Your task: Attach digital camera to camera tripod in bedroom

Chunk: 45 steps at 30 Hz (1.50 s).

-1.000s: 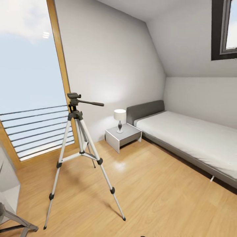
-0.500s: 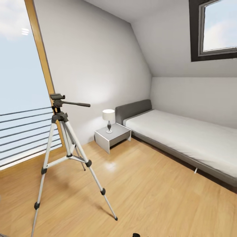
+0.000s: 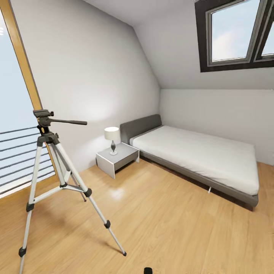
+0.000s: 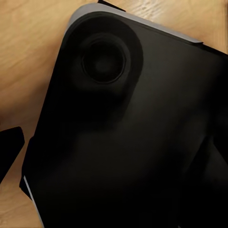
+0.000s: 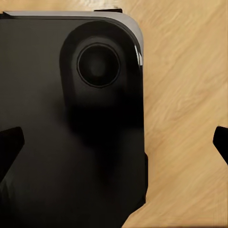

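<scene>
The camera tripod (image 3: 53, 179) stands on the light wood floor at the left of the head view. It has three thin silver legs, black joints and a black head (image 3: 43, 114), with the long pan handle pointing right. Nothing sits on its head. The digital camera is likely the small black thing just showing at the bottom edge of the head view. In the right wrist view my right gripper (image 5: 114, 142) is open, its dark fingertips (image 5: 10, 145) far apart over the floor and my black base (image 5: 57, 142). In the left wrist view my left gripper (image 4: 107, 156) looks open too, one fingertip (image 4: 7, 152) at the edge, nothing between.
This is the bedroom: a grey-framed white bed (image 3: 198, 156) runs along the right wall. A small grey nightstand (image 3: 117, 158) with a lamp (image 3: 112, 139) stands beside it. A tall wood-framed window (image 3: 19, 114) is behind the tripod and a skylight (image 3: 236, 34) is above the bed. Open wood floor (image 3: 163, 224) lies ahead.
The whole head view has swung to the right, so the tripod sits further left in the picture and more of the bed and skylight show. The things themselves have not moved.
</scene>
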### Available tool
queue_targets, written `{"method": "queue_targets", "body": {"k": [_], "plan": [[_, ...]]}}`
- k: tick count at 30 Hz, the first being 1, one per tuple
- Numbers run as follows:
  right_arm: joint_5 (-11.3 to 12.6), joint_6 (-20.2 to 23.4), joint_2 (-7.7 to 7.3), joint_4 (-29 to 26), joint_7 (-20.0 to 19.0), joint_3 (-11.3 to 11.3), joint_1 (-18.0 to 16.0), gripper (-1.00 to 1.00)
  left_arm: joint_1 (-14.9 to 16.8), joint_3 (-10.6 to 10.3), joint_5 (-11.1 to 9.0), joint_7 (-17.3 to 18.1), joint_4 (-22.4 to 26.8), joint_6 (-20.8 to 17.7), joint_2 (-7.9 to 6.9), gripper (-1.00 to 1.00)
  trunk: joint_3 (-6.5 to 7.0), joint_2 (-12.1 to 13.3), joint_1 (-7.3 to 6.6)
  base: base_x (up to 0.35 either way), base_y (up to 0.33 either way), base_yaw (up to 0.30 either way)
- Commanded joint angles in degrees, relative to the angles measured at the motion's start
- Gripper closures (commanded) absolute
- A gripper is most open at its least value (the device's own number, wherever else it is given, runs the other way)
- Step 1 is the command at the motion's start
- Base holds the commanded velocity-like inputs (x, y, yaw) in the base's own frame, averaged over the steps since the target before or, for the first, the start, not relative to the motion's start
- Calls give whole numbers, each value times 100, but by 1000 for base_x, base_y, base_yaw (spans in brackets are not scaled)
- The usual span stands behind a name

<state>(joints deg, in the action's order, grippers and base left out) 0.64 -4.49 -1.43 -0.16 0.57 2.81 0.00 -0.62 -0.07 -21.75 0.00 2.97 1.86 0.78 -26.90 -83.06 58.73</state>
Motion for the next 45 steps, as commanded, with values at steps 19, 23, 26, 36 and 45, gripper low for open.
{"method": "queue_targets", "body": {"k": [19,23,26,36,45], "plan": [[6,-17,-6,-1,4,26,0,-100,-7,33,-57,0,11,8,-8,-100,-3,-2,0,0,0,-245],[6,-16,-6,-1,4,26,0,-100,-6,36,-63,0,11,8,-13,-100,-3,-2,0,0,0,-245],[6,-16,-6,-1,4,26,0,-100,-5,38,-65,0,11,8,-15,-100,-3,-2,0,0,0,-245],[6,-17,-13,-1,4,26,0,-100,-5,42,-66,0,11,8,-17,-100,-3,-2,0,0,0,-244],[6,-17,-15,-1,4,26,0,-100,-6,42,-66,0,11,8,-17,-100,-3,-2,0,0,0,-244]]}}
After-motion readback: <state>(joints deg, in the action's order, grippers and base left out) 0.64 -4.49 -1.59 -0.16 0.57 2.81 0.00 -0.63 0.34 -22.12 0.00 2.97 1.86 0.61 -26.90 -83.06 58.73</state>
